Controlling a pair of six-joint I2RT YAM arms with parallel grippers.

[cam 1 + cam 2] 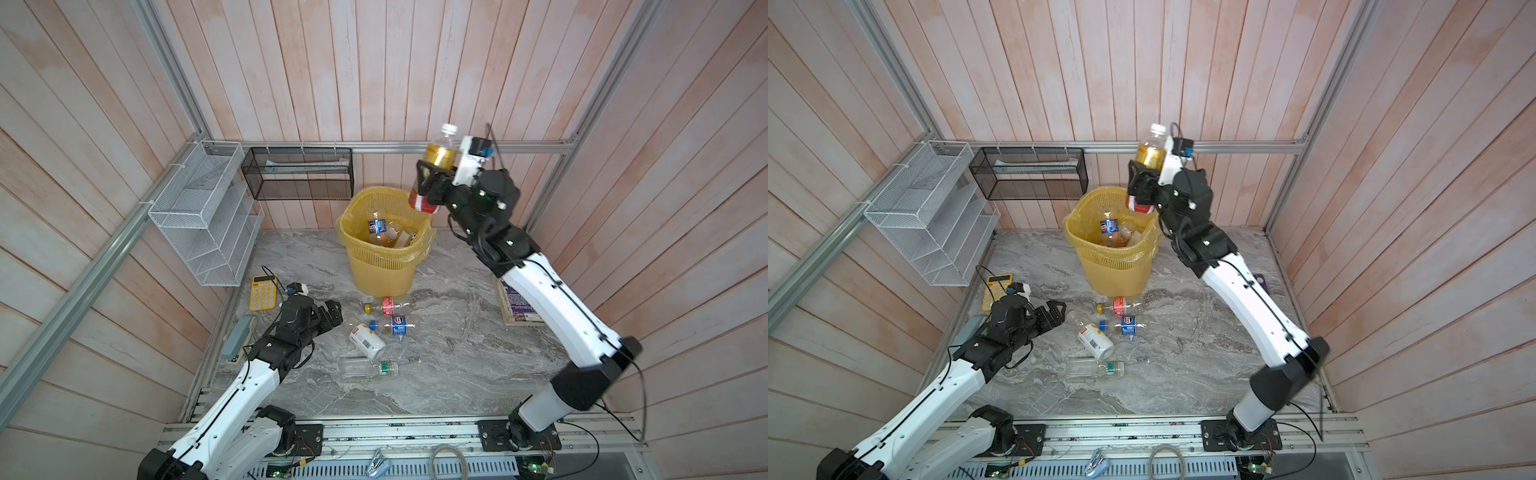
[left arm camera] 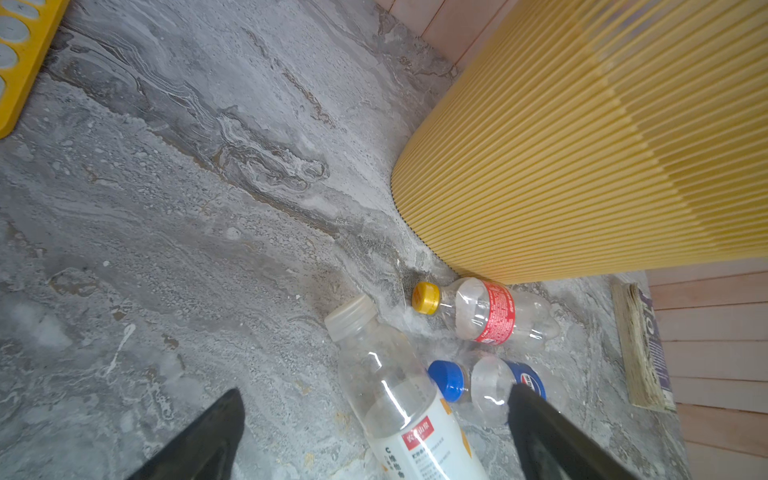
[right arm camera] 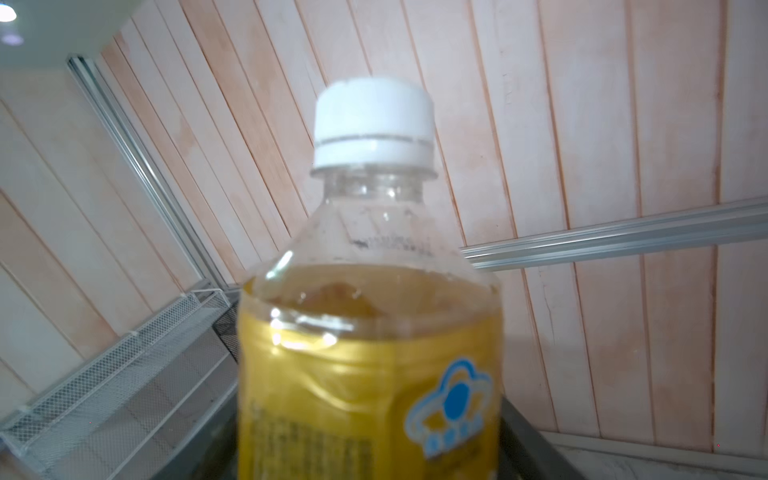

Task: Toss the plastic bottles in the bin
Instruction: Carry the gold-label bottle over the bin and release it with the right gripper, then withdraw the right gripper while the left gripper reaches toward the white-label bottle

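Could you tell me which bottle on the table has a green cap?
The clear bottle farthest from the bin; the red-labelled bottle has a yellow cap, the blue-labelled bottle a blue one, the white-labelled bottle a whitish one.

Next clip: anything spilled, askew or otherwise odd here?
One thing: the bottle between the jaws of the right gripper, upright above the rim of the bin, seems part-filled with amber liquid, while the four bottles lying on the table look empty. No spill shows.
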